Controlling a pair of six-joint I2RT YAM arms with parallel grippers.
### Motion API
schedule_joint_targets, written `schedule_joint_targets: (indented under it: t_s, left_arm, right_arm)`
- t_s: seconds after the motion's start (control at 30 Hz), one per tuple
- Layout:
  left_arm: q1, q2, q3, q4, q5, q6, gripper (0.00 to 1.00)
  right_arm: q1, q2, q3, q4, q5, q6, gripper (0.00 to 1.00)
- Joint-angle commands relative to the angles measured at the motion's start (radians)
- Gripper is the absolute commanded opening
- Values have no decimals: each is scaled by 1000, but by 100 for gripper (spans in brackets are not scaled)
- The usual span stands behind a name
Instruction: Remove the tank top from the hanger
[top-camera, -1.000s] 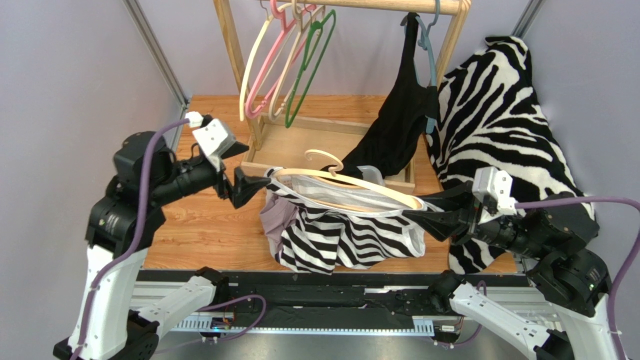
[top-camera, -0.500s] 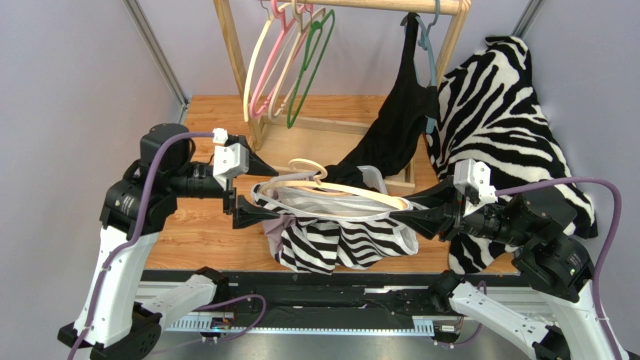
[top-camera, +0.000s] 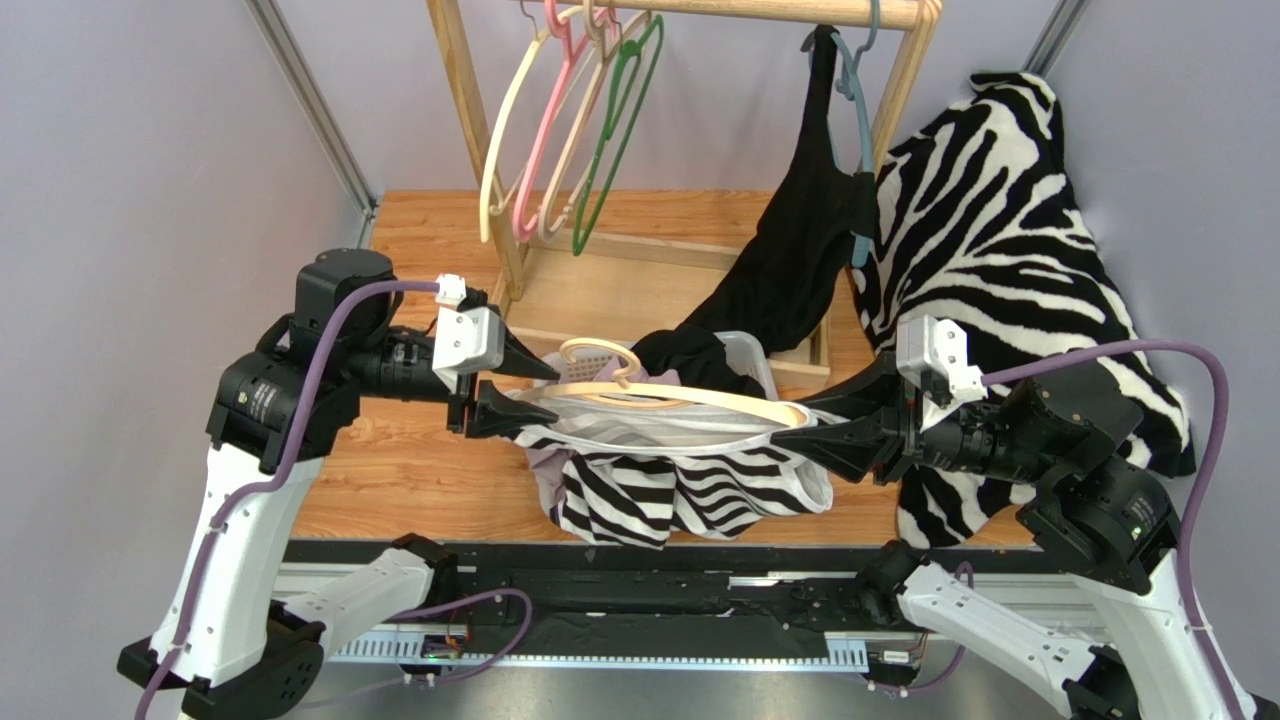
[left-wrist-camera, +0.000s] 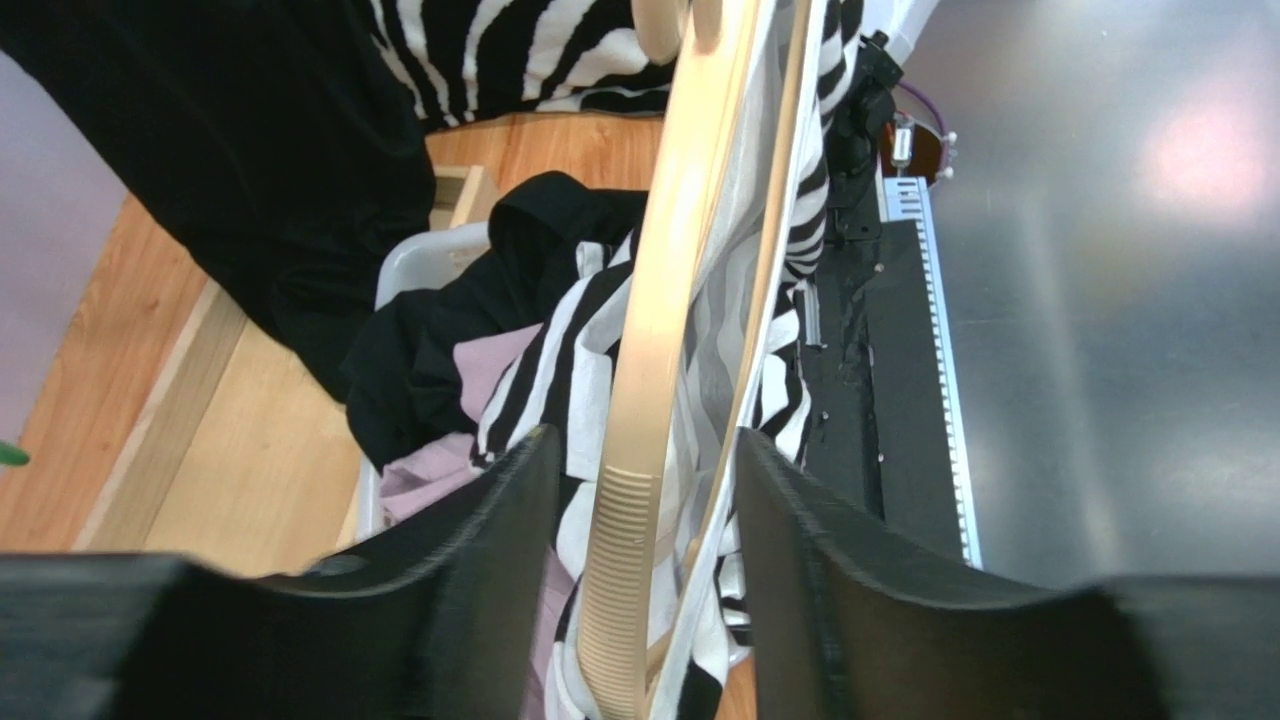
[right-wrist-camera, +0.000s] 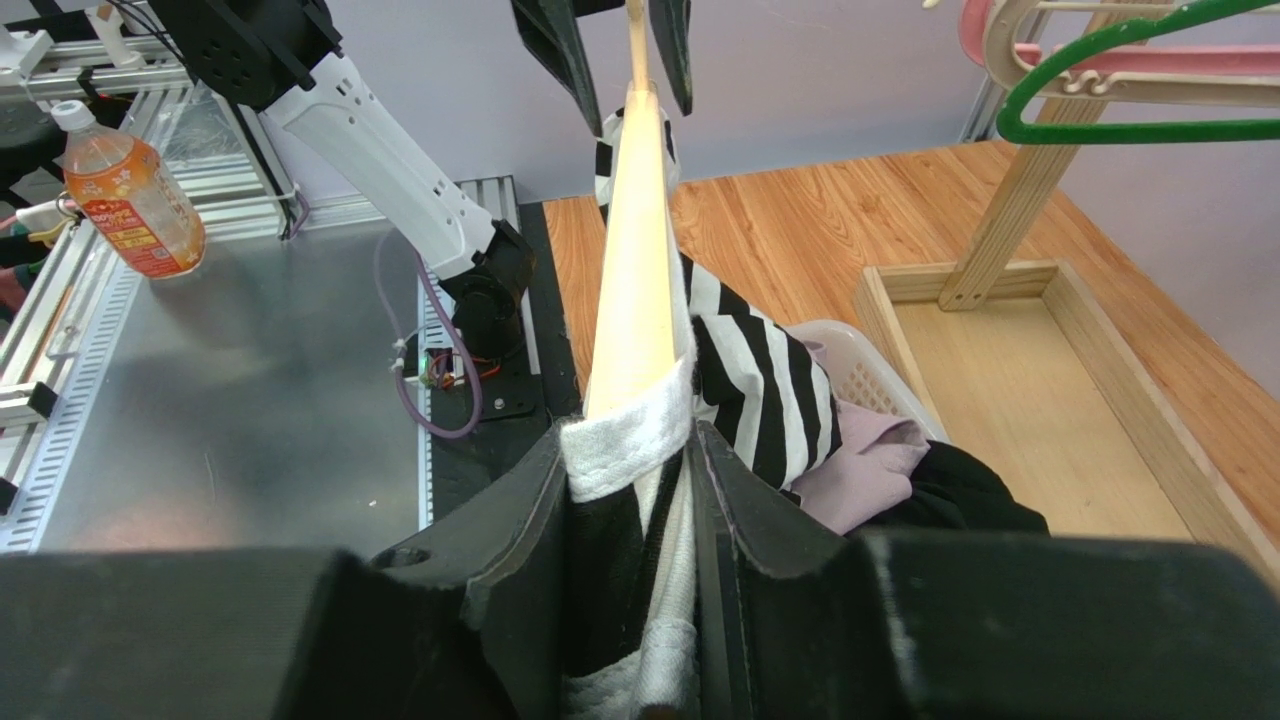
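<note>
Tank top (top-camera: 676, 488), zebra-striped, sags from cream hanger (top-camera: 679, 395).

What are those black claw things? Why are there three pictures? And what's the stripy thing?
Those are two robot arms with pinching claws called grippers. One picture looks down from above. The other two come from little cameras on each wrist. The right gripper pinches a zebra-striped tank top at one end of a cream hanger. The left gripper is open around the hanger's other end. Underneath is a wooden table with a clothes rack.
</note>
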Motion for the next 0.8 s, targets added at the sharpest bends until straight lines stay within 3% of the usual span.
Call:
schedule_joint_targets:
  t_s: [0.0, 0.1, 0.3, 0.5, 0.77]
  left_arm:
    - [-13, 4, 7, -18, 39, 62, 34]
    - [-20, 12, 38, -18, 26, 56, 2]
    - [-36, 32, 96, -18, -11, 48, 3]
    - [-50, 47, 129, -15, -20, 44, 5]
    - [-61, 43, 126, -23, -31, 44, 5]
  right_arm:
    - [0, 9, 48, 95, -34, 23, 0]
    - [0, 21, 44, 95, -35, 24, 0]
    - [0, 78, 65, 63, -15, 3, 3]
    - [0, 167, 116, 23, -89, -2, 12]
    - [9, 230, 114, -3, -143, -10, 33]
